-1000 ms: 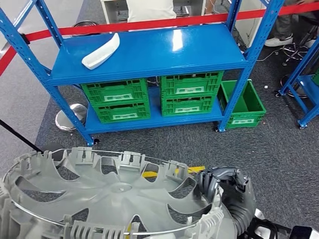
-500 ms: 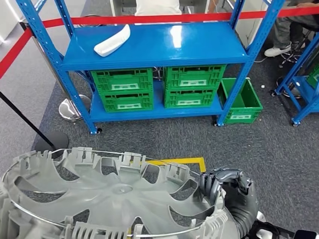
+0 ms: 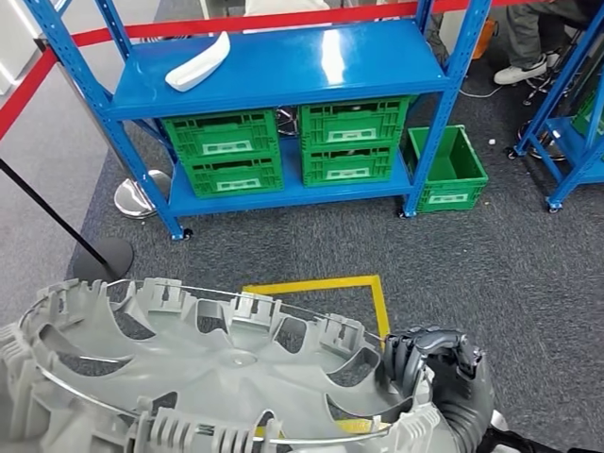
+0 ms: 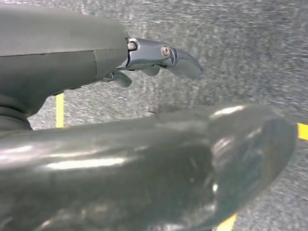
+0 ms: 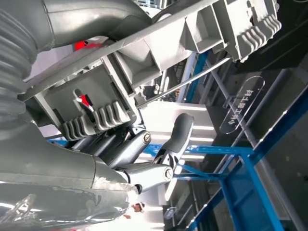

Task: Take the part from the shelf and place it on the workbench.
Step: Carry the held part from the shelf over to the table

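Note:
A large grey plastic wheel cover (image 3: 213, 377) with spokes, rim clips and a wire ring lies flat and low in the head view, above the carpet. My right hand (image 3: 430, 363) grips its rim at the right edge, fingers curled over the top. The right wrist view shows the same rim (image 5: 203, 33) close up, with the right hand's fingers (image 5: 160, 154) hooked under the clips. In the left wrist view my left hand (image 4: 91, 62) hovers over grey carpet with its thumb (image 4: 145, 163) and fingers (image 4: 160, 55) apart and nothing between them.
A blue shelf (image 3: 285, 71) stands ahead with a white part (image 3: 195, 64) on top and green crates (image 3: 221, 151) below. Another green crate (image 3: 445, 170) sits on the floor. A yellow tape square (image 3: 321, 283), a stanchion base (image 3: 103, 257), red barrier tape (image 3: 249, 21) and a person's shoes (image 3: 530, 61) are nearby.
The whole picture has shifted: the shelf now looks farther off and more of the yellow tape square shows. The wheel cover stays in my right hand's grip.

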Action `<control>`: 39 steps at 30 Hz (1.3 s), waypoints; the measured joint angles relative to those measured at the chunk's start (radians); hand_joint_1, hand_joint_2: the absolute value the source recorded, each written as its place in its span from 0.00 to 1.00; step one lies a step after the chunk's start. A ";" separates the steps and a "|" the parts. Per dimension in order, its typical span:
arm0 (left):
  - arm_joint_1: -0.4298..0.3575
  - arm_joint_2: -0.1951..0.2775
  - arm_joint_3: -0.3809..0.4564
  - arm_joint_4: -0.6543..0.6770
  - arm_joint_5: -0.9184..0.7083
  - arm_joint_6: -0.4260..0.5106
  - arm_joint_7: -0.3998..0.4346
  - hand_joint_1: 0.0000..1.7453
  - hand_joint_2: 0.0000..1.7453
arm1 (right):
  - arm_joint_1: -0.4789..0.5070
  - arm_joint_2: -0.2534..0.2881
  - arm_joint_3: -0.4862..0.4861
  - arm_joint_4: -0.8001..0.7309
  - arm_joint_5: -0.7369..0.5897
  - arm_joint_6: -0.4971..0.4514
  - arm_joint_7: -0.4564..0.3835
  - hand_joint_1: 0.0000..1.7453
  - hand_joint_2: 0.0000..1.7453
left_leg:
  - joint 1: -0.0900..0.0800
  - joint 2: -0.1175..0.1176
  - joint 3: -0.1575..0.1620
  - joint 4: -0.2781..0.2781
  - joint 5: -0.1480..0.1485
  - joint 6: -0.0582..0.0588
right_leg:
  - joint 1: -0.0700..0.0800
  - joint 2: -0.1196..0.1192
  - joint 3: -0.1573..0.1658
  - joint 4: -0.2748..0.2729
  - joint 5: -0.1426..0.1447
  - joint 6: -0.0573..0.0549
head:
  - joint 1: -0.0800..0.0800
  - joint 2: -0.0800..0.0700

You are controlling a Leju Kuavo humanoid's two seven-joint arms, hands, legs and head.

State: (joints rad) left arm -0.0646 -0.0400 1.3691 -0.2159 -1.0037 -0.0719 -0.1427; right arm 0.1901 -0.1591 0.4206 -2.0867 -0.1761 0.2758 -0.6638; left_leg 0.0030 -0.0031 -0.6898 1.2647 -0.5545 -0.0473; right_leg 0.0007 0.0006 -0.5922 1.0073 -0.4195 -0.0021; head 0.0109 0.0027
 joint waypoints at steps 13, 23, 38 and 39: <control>-0.001 0.008 0.000 -0.001 -0.002 0.002 0.003 0.00 0.00 | 0.034 0.000 -0.018 -0.006 0.017 -0.020 -0.003 1.00 1.00 | -0.007 0.003 0.179 -0.324 0.107 0.060 | -0.002 -0.002 -0.128 0.211 -0.107 0.053 | 0.007 0.000; 0.000 0.015 0.001 -0.002 -0.003 0.002 0.003 0.00 0.00 | 0.033 0.000 -0.025 -0.022 0.055 -0.061 -0.022 1.00 1.00 | -0.004 0.000 0.077 -0.296 0.189 0.017 | -0.010 0.006 0.098 -0.008 -0.081 0.045 | 0.008 0.000; -0.010 0.033 0.001 -0.002 -0.003 -0.002 -0.007 0.00 0.00 | 0.018 0.001 -0.028 -0.043 0.071 -0.077 -0.023 1.00 1.00 | -0.015 0.001 0.224 -0.324 0.061 0.040 | 0.005 -0.004 -0.052 -0.004 0.059 0.025 | 0.002 0.000; -0.009 0.033 0.001 -0.002 -0.003 -0.003 -0.008 0.00 0.00 | 0.018 0.001 -0.029 -0.044 0.071 -0.077 -0.023 1.00 1.00 | -0.013 0.002 0.216 -0.326 0.069 0.044 | 0.005 -0.003 -0.058 0.000 0.053 0.032 | 0.002 0.000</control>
State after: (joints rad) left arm -0.0739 -0.0065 1.3705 -0.2181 -1.0071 -0.0747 -0.1503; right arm 0.2086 -0.1583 0.3919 -2.1306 -0.1048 0.1985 -0.6870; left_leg -0.0104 -0.0008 -0.4738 0.9390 -0.4854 -0.0031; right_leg 0.0054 -0.0028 -0.6505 1.0074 -0.3669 0.0296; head 0.0129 0.0027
